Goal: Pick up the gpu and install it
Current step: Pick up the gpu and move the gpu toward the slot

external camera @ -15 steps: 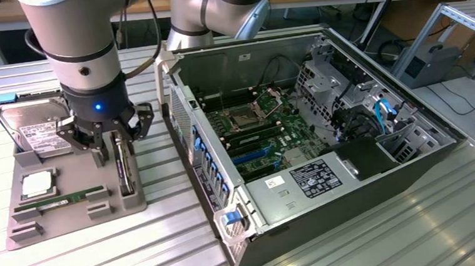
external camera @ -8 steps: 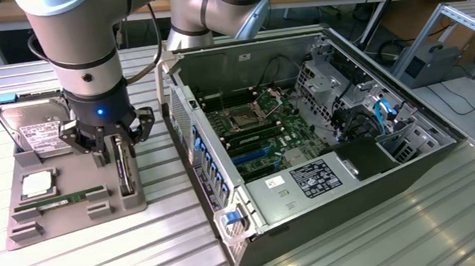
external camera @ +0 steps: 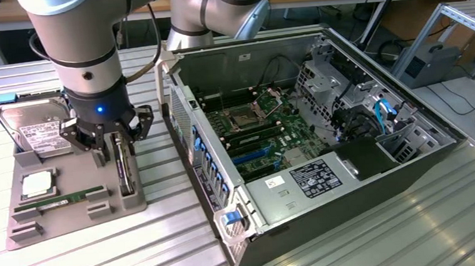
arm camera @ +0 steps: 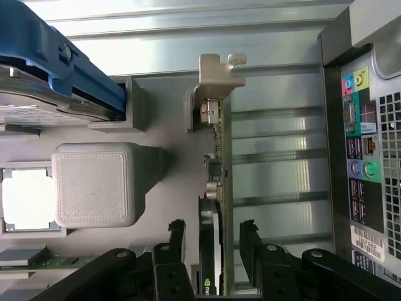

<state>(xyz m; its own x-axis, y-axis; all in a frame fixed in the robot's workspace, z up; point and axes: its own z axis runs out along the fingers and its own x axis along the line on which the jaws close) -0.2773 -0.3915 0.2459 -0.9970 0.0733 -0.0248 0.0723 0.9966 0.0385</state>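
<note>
Nearest the wrist camera, the black fingers of the gripper stand spread wide, one on each side of the gpu, with a clear gap on both faces. Nothing is held.

In the exterior view the gripper hangs low over the grey tray at the exterior view's left, beside the open computer case. The gpu stands on edge in the tray's slot.

I judge the pick-up to be the step in hand, with the grasp not yet made. A sound grip would call for the fingers to meet the card's flat faces squarely, without tilting it in its slot.

The card's long axis runs from upper to lower frame in the exterior view. Its silver bracket is at the end toward the hard drive.
</note>
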